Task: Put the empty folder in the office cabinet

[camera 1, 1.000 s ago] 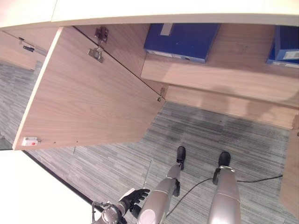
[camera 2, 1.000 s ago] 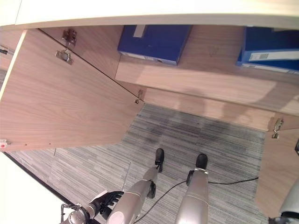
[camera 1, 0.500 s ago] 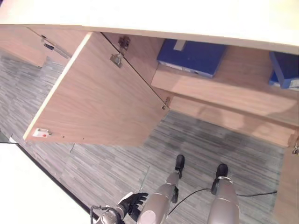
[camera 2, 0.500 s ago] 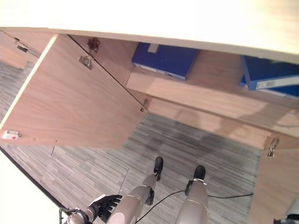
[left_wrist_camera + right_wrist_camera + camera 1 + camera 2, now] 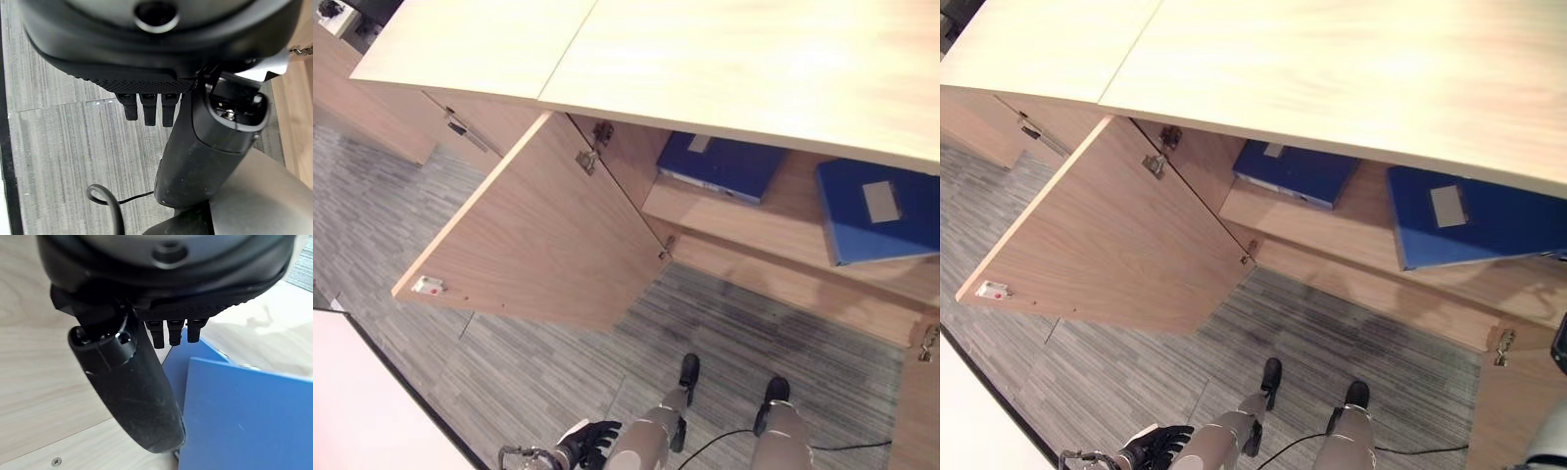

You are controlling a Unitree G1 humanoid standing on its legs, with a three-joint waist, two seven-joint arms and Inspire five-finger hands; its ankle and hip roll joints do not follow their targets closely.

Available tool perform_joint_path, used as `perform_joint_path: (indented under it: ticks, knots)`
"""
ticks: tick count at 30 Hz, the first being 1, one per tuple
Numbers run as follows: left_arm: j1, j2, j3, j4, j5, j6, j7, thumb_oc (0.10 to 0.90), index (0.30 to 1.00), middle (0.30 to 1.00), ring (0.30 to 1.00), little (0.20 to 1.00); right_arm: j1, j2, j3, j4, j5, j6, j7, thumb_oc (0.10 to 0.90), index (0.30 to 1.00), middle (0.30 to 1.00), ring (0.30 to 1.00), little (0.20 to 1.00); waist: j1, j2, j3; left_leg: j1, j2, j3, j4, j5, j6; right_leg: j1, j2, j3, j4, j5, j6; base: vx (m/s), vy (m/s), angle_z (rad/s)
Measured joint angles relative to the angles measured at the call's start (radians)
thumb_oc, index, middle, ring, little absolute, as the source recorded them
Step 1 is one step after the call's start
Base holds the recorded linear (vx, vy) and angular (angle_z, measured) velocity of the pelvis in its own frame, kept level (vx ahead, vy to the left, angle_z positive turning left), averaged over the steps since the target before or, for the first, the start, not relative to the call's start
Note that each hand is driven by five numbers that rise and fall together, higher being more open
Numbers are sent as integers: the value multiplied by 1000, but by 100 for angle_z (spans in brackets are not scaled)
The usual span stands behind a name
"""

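view: camera tipped up since a second ago, pale wooden cabinet top (image 5: pixel 724 59) now showing
folder: large blue folder (image 5: pixel 1474 217) lay on the shelf beside another blue folder (image 5: pixel 720 164)
door: light wooden door (image 5: pixel 538 240) hung open
left hand (image 5: pixel 590 443): low, fingers relaxed, empty
right hand (image 5: pixel 146 396): fingers straight, just above the large blue folder
task: still under way

Cabinet top (image 5: pixel 744 69) hides far ends of both blue folders (image 5: pixel 876 211); right door (image 5: pixel 1513 411) cut off by frame edge.
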Motion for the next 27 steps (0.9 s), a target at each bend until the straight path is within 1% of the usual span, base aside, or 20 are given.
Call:
perform_joint_path:
  ticks: [1, 2, 5, 6, 10, 15, 16, 17, 18, 20, 21, 24, 27]
  knots:
    - [2, 0, 0, 4, 0, 1, -5, 800, 900, 900, 900, 900, 13, 6, -11, 0, -2, 0, -1, 800, 900, 900, 900, 900, -1, -7, -11, 2, 0, 1, 0, 1, -1, 4, 1, 0, -6, 1, 2, 0, 0, 0]
    - [2, 0, 1, 10, 0, 3, -10, 800, 900, 900, 900, 900, 21, 9, -12, 0, -9, 0, -3, 800, 900, 900, 900, 900, -1, -6, -19, 10, 1, 1, 0, 3, -4, 17, 3, 0, -14, 3, 4, 0, 0, 0]
    - [2, 0, 1, 21, 0, 5, -13, 800, 900, 900, 900, 900, 47, 16, -23, -1, -14, -5, -4, 800, 900, 900, 900, 900, -1, -14, -26, 32, 3, 2, 0, -1, -2, 48, 7, -3, -33, 4, 10, 0, 0, 0]
    - [2, -1, 2, 21, 0, 7, -14, 800, 900, 900, 900, 900, 49, 18, -41, -2, -22, -6, -6, 800, 900, 900, 900, 900, -2, -14, -26, 34, 6, 1, 0, -11, 3, 54, 11, -5, -44, 6, 17, 0, 0, 0]
    - [2, -1, 3, 23, -1, 12, -13, 800, 900, 900, 900, 900, 83, 33, -71, -8, -27, -15, -5, 800, 900, 900, 900, 900, 0, -24, -28, 32, 12, 1, 0, -20, -7, 58, 18, -5, -59, 16, 13, -3, 24, -3]
    - [2, -3, 3, 34, 0, 12, -14, 800, 900, 900, 900, 900, 101, 43, -86, -14, -26, -24, 3, 800, 900, 900, 900, 900, -4, -24, -28, 32, 13, 5, 0, -19, -2, 61, 21, -3, -72, 27, 6, -7, 12, -3]
    - [2, -3, 3, 37, 0, 11, -14, 800, 900, 900, 900, 900, 131, 46, -101, -26, -25, -40, 5, 612, 618, 618, 618, 618, -3, -25, -28, 33, 13, 4, 0, -13, -1, 66, 22, -4, -77, 28, 7, 0, 0, 0]
    - [2, -4, 4, 38, -1, 11, -14, 800, 900, 900, 900, 900, 142, 47, -112, -27, -24, -46, 7, 576, 564, 564, 564, 564, -3, -25, -28, 34, 13, 5, 0, -12, -2, 68, 23, -4, -79, 28, 8, 0, 0, 0]
    - [2, -5, 4, 41, -1, 12, -14, 800, 900, 900, 900, 900, 157, 54, -117, -34, -24, -52, 9, 400, 300, 300, 300, 300, -4, -25, -28, 35, 13, 5, 0, -12, -2, 71, 24, -4, -83, 30, 11, 0, 0, 0]
    - [2, -16, 17, 49, -1, 12, -13, 800, 900, 900, 900, 900, 208, 78, -144, -83, 13, -79, 8, 400, 300, 300, 300, 300, -10, -26, -28, 36, 13, 8, 0, -12, -2, 72, 24, -2, -89, 32, 13, -3, 10, -2]
    - [-1, -25, 25, 61, -1, 11, -12, 800, 900, 900, 900, 900, 238, 97, -177, -113, 42, -104, 13, 400, 300, 300, 300, 300, -15, -28, -27, 36, 13, 9, 0, -12, -2, 73, 25, -1, -93, 33, 14, -4, 21, -4]
    - [-1, -30, 23, 80, -1, 11, -12, 800, 900, 900, 900, 900, 267, 138, -213, -132, 85, -141, 14, 400, 300, 300, 300, 300, -27, -30, -26, 40, 13, 10, 0, -12, -2, 79, 26, 0, -99, 35, 15, 0, 0, 0]
    - [-1, -31, 23, 83, -1, 10, -11, 800, 900, 900, 900, 900, 303, 161, -246, -132, 107, -158, 14, 400, 300, 300, 300, 300, -29, -32, -24, 53, 14, 12, 0, -16, 0, 93, 27, 3, -104, 31, 21, -6, 6, -1]
